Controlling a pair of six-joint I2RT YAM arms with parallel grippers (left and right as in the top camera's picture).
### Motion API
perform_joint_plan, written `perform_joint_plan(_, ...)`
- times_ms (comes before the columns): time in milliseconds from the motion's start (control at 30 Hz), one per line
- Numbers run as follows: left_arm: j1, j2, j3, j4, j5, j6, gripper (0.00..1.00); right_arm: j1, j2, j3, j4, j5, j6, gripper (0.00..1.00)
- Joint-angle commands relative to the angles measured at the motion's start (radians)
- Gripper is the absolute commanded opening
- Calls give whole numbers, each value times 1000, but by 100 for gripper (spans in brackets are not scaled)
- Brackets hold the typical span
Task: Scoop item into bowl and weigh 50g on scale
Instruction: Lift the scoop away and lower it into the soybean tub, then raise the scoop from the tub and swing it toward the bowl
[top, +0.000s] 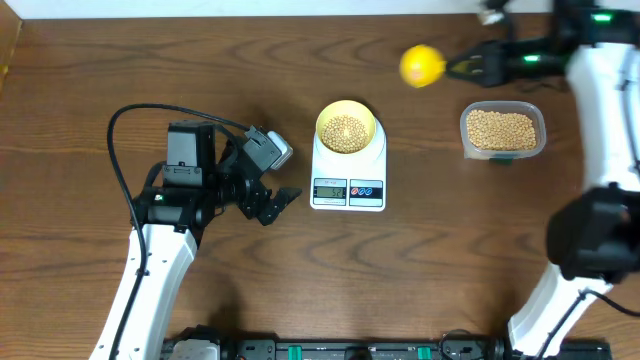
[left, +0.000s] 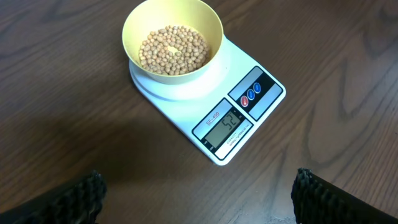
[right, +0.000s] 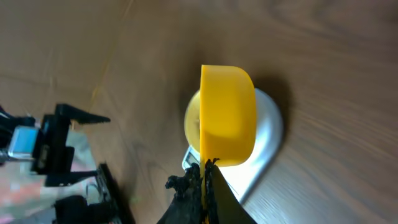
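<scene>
**Beans being weighed, scoop being held off**

Open brown wooden table (top: 60, 120) is being left around the left gripper (top: 275, 203), whose fingers (left: 74, 199) are spread wide. Ahead of them the white rectangular digital scale (left: 186, 115) is being read near 52, likely slightly over. On it the small pale yellow-green bowl (left: 134, 25) is carrying the small round tan beans (left: 173, 50). The yellow plastic scoop (top: 422, 66) is being clamped by the right gripper (top: 455, 68) near the table's far edge. The bowl could be nudged off if beans are scooped out.

Beans (top: 346, 131) in bowl (top: 346, 111) on scale (top: 348, 184)
</scene>
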Motion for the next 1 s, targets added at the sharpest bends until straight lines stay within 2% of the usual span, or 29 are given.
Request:
perform_joint_plan(0,5,6,10,1,-6,14,98,-104,-41,4,-46,-22,-39,1)
perform_joint_plan(167,5,6,10,1,-6,14,98,-212,-41,4,-132,97,-61,1)
perform_joint_plan(367,5,6,10,1,-6,14,98,-221,-41,4,-190,451,-19,1)
perform_joint_plan(733,5,6,10,1,-6,14,98,-19,-41,4,-183,1085,91,1)
perform_joint_plan(967,5,6,10,1,-6,14,98,113,-41,4,-151,1394,147,1)
